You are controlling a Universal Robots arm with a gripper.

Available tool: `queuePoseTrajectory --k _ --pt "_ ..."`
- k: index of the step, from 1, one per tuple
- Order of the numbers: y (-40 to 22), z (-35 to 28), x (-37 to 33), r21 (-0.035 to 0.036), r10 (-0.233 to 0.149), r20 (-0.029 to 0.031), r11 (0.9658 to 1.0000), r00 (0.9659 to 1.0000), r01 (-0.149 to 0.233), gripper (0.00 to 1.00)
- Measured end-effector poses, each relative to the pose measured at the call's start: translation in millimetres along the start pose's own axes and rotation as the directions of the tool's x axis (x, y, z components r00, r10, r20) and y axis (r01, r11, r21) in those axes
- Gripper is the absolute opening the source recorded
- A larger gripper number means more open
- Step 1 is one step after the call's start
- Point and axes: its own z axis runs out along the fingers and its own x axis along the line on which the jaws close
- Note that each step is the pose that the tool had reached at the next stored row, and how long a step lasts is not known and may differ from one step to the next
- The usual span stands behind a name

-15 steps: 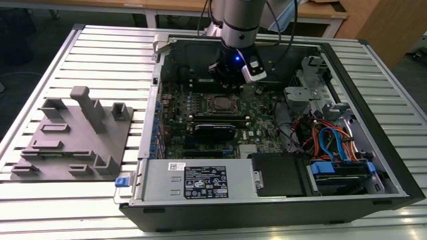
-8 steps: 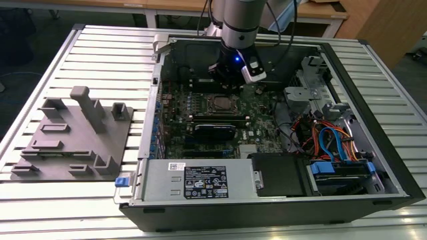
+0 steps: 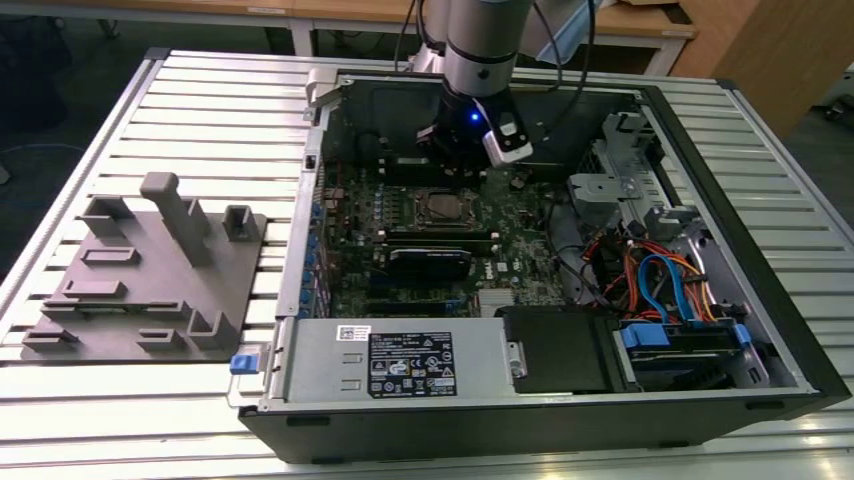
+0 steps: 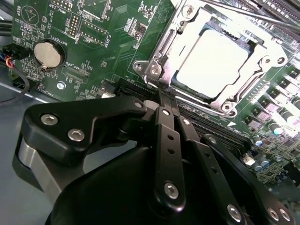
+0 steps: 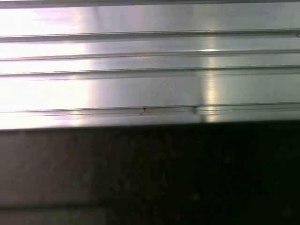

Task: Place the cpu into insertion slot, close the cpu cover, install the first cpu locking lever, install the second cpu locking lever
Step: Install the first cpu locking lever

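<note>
from my station: the cpu is already seated in the insertion slot, its dull silver top lying flat and square in the socket, as the second wrist view shows. the cpu cover looks lowered, its silver frame lying around the chip with the top showing through the window. so i judge placement done and the cover step done or nearly so. a thin metal bar runs along the near edge of the socket toward the fingertips; whether that is a locking lever, and whether either lever is latched, i cannot tell. i count the two levers as the work left.

in the exterior view the socket sits mid-board inside the open computer case, which lies on its side on the slatted metal counter. a grey fixture tray sits on the counter at the exterior view's left, well apart from the case.

arm pose: the arm comes down roughly vertical into the case, just behind the socket as the exterior view sees it. the gripper is low over the board, its jaws drawn together into a narrow tip with nothing held between them, the tip right at the socket's corner. contact with the frame or bar there is likely, though i cannot confirm it.
</note>
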Motion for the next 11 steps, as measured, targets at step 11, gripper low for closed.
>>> queuePoseTrajectory --k 11 --pt "0.0 -0.3 0.0 0.0004 0.000 0.0001 1.0000 1.0000 0.000 0.11"
